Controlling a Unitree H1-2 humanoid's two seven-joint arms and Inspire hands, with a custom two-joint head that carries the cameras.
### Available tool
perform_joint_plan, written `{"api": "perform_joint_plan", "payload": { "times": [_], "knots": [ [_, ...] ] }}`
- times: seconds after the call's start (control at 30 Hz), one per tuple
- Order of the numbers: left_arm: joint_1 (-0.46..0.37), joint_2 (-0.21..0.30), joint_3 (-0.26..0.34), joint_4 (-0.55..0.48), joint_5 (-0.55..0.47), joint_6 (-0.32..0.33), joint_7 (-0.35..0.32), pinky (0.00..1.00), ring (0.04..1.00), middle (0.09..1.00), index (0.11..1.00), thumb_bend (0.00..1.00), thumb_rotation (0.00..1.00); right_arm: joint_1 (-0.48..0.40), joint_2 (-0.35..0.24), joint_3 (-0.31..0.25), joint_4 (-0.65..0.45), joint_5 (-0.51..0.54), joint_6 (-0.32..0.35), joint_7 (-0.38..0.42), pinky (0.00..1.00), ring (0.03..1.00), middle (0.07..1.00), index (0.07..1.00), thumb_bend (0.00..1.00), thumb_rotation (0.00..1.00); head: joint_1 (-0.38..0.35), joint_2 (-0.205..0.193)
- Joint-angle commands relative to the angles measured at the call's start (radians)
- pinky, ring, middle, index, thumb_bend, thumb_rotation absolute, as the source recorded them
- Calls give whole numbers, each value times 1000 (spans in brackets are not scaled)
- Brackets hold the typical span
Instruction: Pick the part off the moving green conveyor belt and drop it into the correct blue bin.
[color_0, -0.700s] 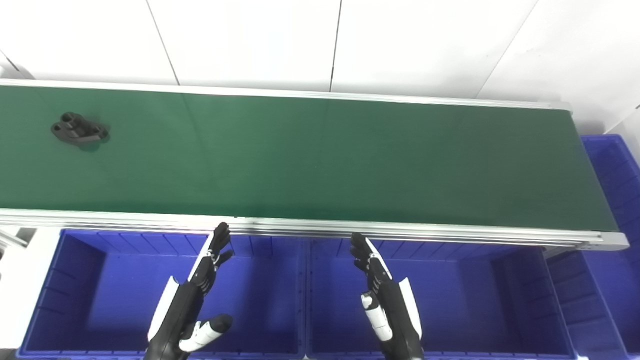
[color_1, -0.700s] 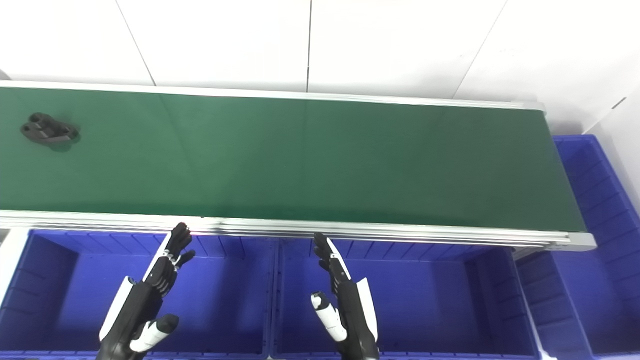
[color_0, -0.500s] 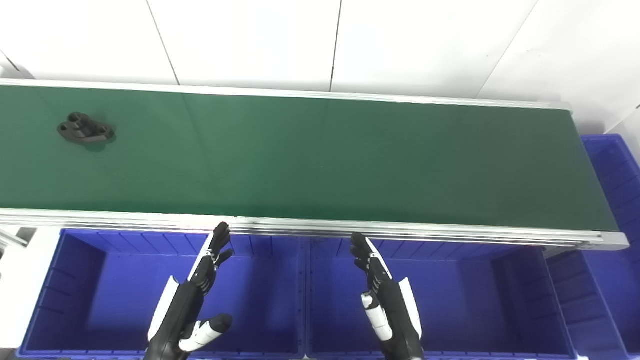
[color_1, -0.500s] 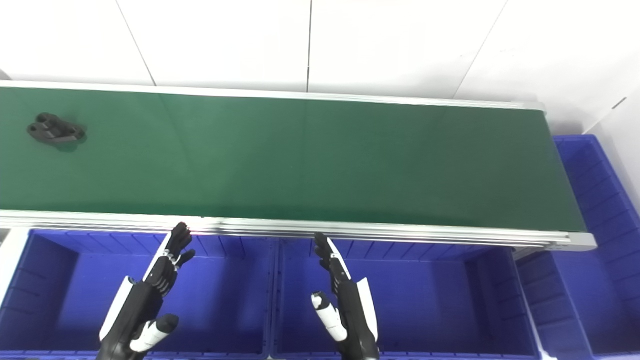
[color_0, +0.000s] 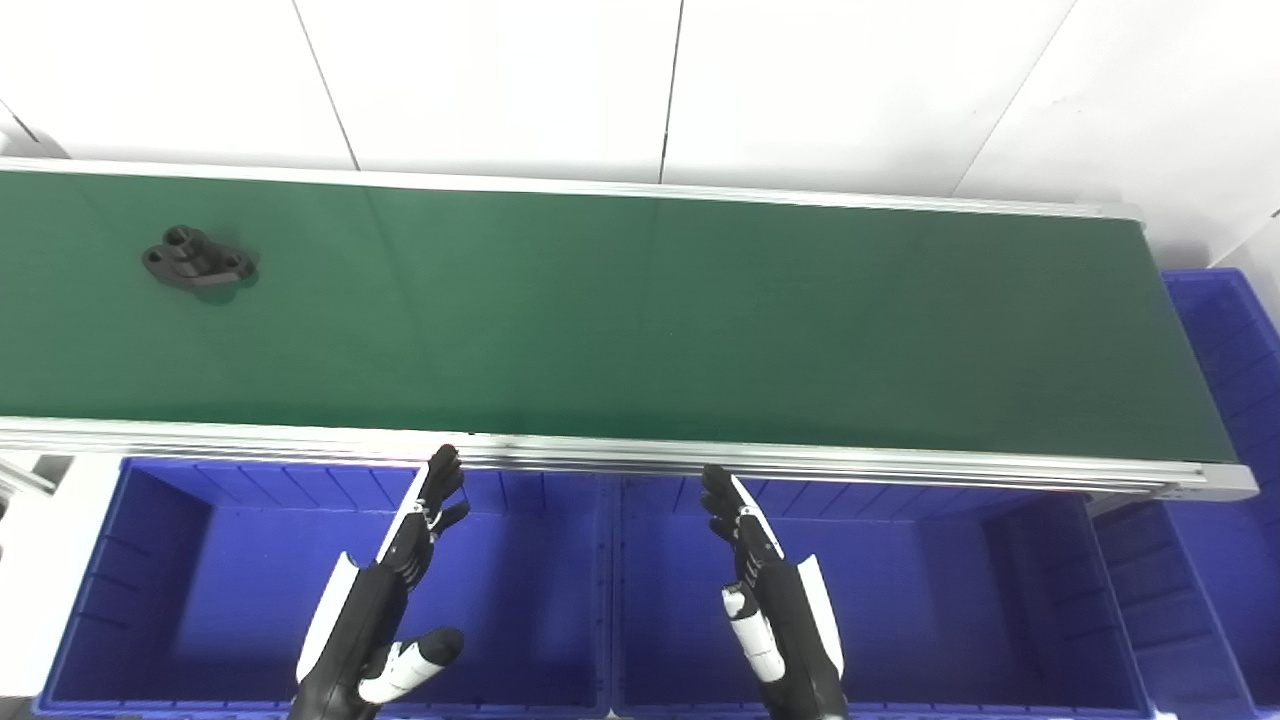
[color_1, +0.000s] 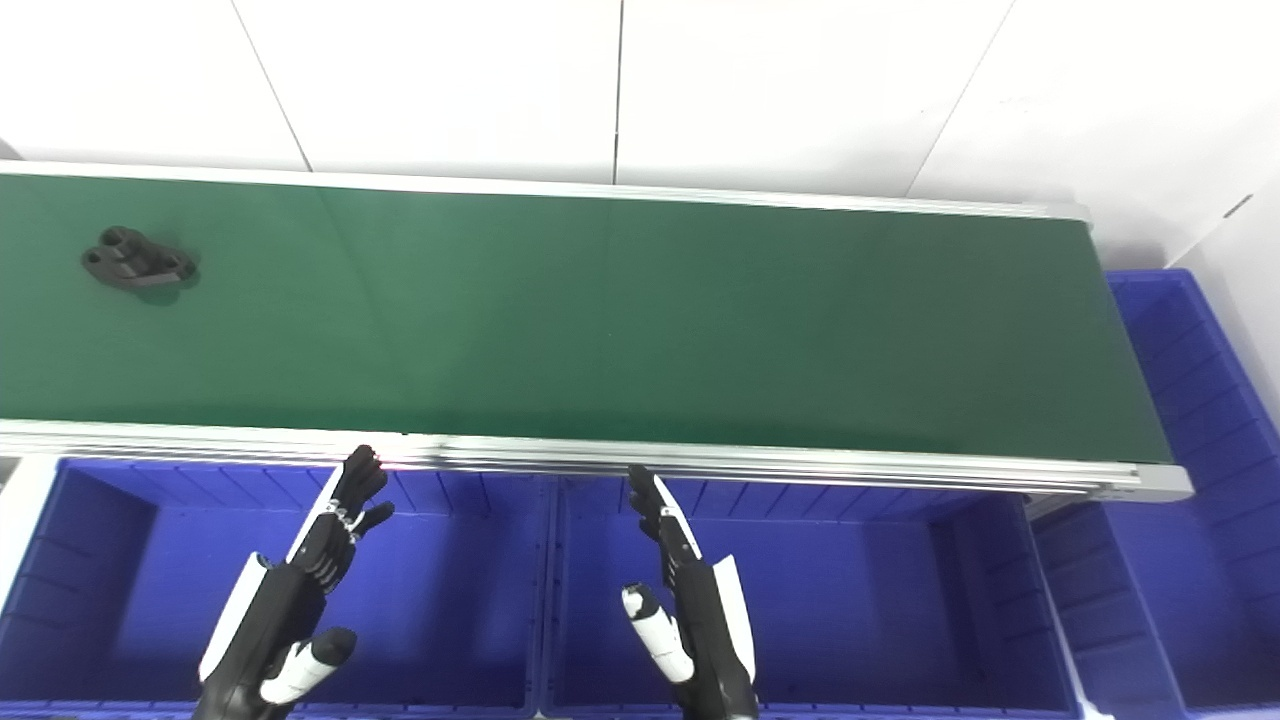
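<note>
A small black part (color_0: 197, 269) with round holes lies on the green conveyor belt (color_0: 650, 320) near its far left end. My left hand (color_0: 395, 590) hovers open over the left blue bin (color_0: 150, 600), fingers stretched toward the belt's near rail. Over the middle blue bin (color_0: 950, 600) my right hand (color_0: 765, 590) is open too, holding nothing. Both hands are well short of the part, which sits far to the left of them.
A third blue bin (color_0: 1235, 420) stands past the belt's right end. An aluminium rail (color_0: 640, 455) edges the belt on the near side. White wall panels rise behind the belt.
The black part has ridden the belt to the right by a small distance. Both hands have stayed where they were.
</note>
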Motion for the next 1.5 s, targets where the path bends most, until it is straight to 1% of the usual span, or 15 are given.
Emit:
{"api": "perform_joint_plan", "payload": {
  "times": [0.0,0.43,0.67,0.8,0.83,0.87,0.9,0.93,0.97,1.0,1.03,1.07,1.2,1.37,1.47],
  "knots": [
    [2,-1,1,-13,-11,-23,7,937,993,1000,1000,770,839,9,6,4,-26,-4,-21,8,925,925,932,929,895,1000,1,0],
    [4,-5,6,-13,16,-23,21,921,983,1000,1000,762,850,9,12,4,-25,0,-15,10,928,921,930,934,888,1000,-1,0],
    [5,4,3,-20,-9,-21,0,946,996,1000,1000,770,835,10,12,2,-25,3,-13,10,924,917,929,935,888,1000,0,2],
    [3,-7,1,-14,3,-23,20,928,988,1000,1000,764,831,11,8,1,-25,8,-13,13,927,923,932,938,893,1000,4,-1],
    [2,-9,-3,-8,11,-23,26,925,986,1000,1000,767,834,10,5,-2,-19,8,-18,12,926,923,932,939,891,1000,25,-22],
    [2,-9,-6,-3,15,-23,30,923,985,1000,1000,769,837,9,3,-4,-13,9,-23,12,921,920,931,938,892,1000,25,-22],
    [0,-10,-12,4,20,-23,33,926,984,1000,1000,771,839,6,1,-8,-2,13,-31,11,919,919,931,937,893,1000,50,-48],
    [-2,-7,-17,8,22,-23,34,937,986,1000,1000,773,840,4,-1,-11,6,16,-38,11,918,918,931,937,899,1000,50,-48],
    [-6,-4,-26,17,28,-24,38,945,989,1000,1000,772,846,1,-3,-15,21,21,-50,10,916,917,933,938,905,1000,79,-80],
    [-7,-2,-31,23,30,-23,36,952,991,1000,1000,780,861,-1,-5,-18,31,23,-60,10,909,915,935,939,907,1000,79,-80],
    [-9,-3,-38,34,32,-23,38,953,991,1000,1000,797,867,-6,-9,-23,47,27,-73,9,905,912,935,940,905,1000,115,-115],
    [-6,-8,-41,44,37,-24,43,952,990,1000,1000,799,867,-10,-14,-29,66,33,-90,8,905,912,934,940,904,1000,130,-129],
    [-16,-22,-62,83,69,-24,84,873,956,1000,1000,825,859,-27,-31,-44,118,65,-131,18,918,912,930,931,873,1000,166,-182],
    [-37,-14,-96,130,54,-24,108,883,961,999,1000,823,830,-41,-42,-56,147,80,-138,15,917,910,926,929,869,1000,174,-216],
    [-51,-4,-123,148,97,-24,172,820,934,987,1000,820,857,-51,-48,-59,165,81,-138,7,917,905,918,924,872,1000,182,-236]
  ]
}}
